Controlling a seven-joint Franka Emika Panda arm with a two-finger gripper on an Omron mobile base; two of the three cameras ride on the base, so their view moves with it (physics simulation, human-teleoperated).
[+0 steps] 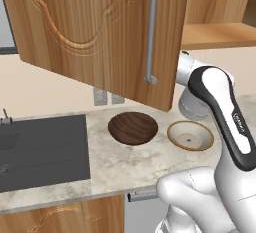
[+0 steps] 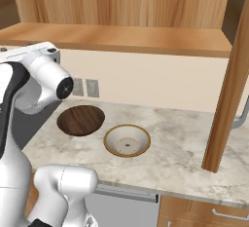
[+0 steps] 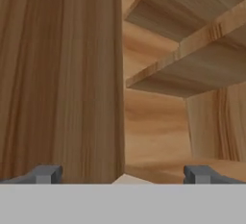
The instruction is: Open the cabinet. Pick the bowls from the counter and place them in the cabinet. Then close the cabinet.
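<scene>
Cabinet point(image 1: 100, 32): doors swung open, handle point(image 1: 152, 32) upright. Bowls on bench point(image 2: 185, 148) below it, rims up: wooden point(image 2: 80, 120), tan point(image 2: 127, 140) just beside. Gripper point(image 3: 123, 174): wide open, empty, facing shelves point(image 3: 192, 50).

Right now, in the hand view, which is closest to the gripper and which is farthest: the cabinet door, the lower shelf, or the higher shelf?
From the open gripper:
1. The cabinet door, close up on the left.
2. The lower shelf, deeper inside the cabinet, to the right and above.
3. The higher shelf, at the top right, farthest.
</scene>
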